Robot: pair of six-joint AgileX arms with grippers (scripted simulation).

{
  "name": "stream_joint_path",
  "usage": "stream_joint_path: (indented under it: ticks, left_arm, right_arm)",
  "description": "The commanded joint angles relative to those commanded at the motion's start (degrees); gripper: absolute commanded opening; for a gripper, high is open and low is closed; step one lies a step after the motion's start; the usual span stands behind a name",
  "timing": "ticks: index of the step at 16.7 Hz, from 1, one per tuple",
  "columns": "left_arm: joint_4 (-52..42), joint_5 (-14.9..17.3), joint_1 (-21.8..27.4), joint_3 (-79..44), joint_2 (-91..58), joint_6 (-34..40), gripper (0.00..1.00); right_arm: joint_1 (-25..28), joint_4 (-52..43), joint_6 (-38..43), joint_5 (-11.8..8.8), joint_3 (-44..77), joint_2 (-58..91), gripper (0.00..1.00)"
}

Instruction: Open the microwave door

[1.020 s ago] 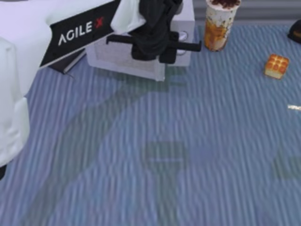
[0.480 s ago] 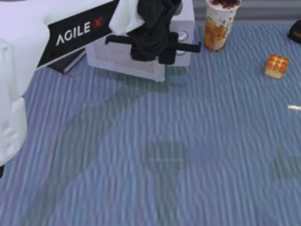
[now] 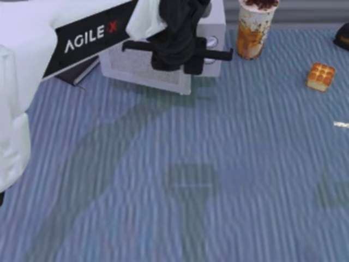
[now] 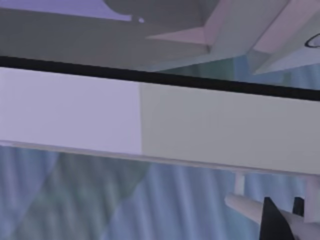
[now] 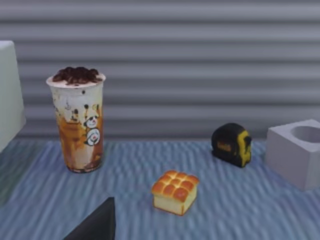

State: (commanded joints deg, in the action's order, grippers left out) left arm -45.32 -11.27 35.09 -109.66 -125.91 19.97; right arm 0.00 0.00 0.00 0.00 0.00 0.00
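The pale microwave (image 3: 217, 22) stands at the table's back, left of centre, with a round grey knob (image 3: 211, 41) on its front. Its door (image 3: 136, 68), with a speckled mesh window, stands swung a little outward from the oven front. My left gripper (image 3: 174, 52) hangs over the door's free edge. In the left wrist view, the black fingers (image 4: 272, 222) sit on either side of the white door handle (image 4: 245, 204), shut on it, below the door panel (image 4: 215, 125). My right arm is out of the top view. Only one black fingertip (image 5: 102, 222) shows in its wrist view.
A milk tea cup (image 3: 256, 27) stands just right of the microwave. A small bread loaf (image 3: 320, 76) and a tape measure (image 3: 342, 38) lie at the back right. A black notebook (image 3: 76, 73) lies left of the oven. A white block with a hole (image 5: 295, 150) is far right.
My left arm has shifted very slightly to the left, still at the door; the door's angle has barely changed.
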Motion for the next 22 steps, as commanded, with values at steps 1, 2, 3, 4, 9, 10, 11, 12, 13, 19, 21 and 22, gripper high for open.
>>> stream_joint_path:
  ticks: [1,2,3,4,9,10,11,12,13,19,21,22]
  left_arm:
    - [0.00,0.00,0.00,0.00,0.00,0.00,0.00]
    - [0.00,0.00,0.00,0.00,0.00,0.00,0.00]
    - [0.00,0.00,0.00,0.00,0.00,0.00,0.00]
    - [0.00,0.00,0.00,0.00,0.00,0.00,0.00]
    - [0.00,0.00,0.00,0.00,0.00,0.00,0.00]
    - [0.03,0.42,0.49,0.07,-0.20,0.32,0.00]
    - [0.14,0.48,0.46,0.26,-0.05,0.17,0.00]
    - [0.49,0.66,0.33,0.91,0.42,-0.31,0.00]
    - [1.00,0.95,0.13,1.90,1.09,-1.04,0.00]
    - [3.22,2.37,-0.70,6.44,4.00,-4.45,0.00]
    - [3.22,2.37,-0.70,6.44,4.00,-4.45,0.00]
    - [3.22,2.37,-0.70,6.44,4.00,-4.45,0.00]
  right_arm:
    - [0.00,0.00,0.00,0.00,0.00,0.00,1.00]
    - [0.00,0.00,0.00,0.00,0.00,0.00,1.00]
    - [0.00,0.00,0.00,0.00,0.00,0.00,1.00]
    - [0.00,0.00,0.00,0.00,0.00,0.00,1.00]
    - [0.00,0.00,0.00,0.00,0.00,0.00,1.00]
    - [0.00,0.00,0.00,0.00,0.00,0.00,1.00]
    - [0.00,0.00,0.00,0.00,0.00,0.00,1.00]
    - [0.00,0.00,0.00,0.00,0.00,0.00,1.00]
    - [0.00,0.00,0.00,0.00,0.00,0.00,1.00]
    - [0.00,0.00,0.00,0.00,0.00,0.00,1.00]
    - [0.00,0.00,0.00,0.00,0.00,0.00,1.00]
    - [0.00,0.00,0.00,0.00,0.00,0.00,1.00]
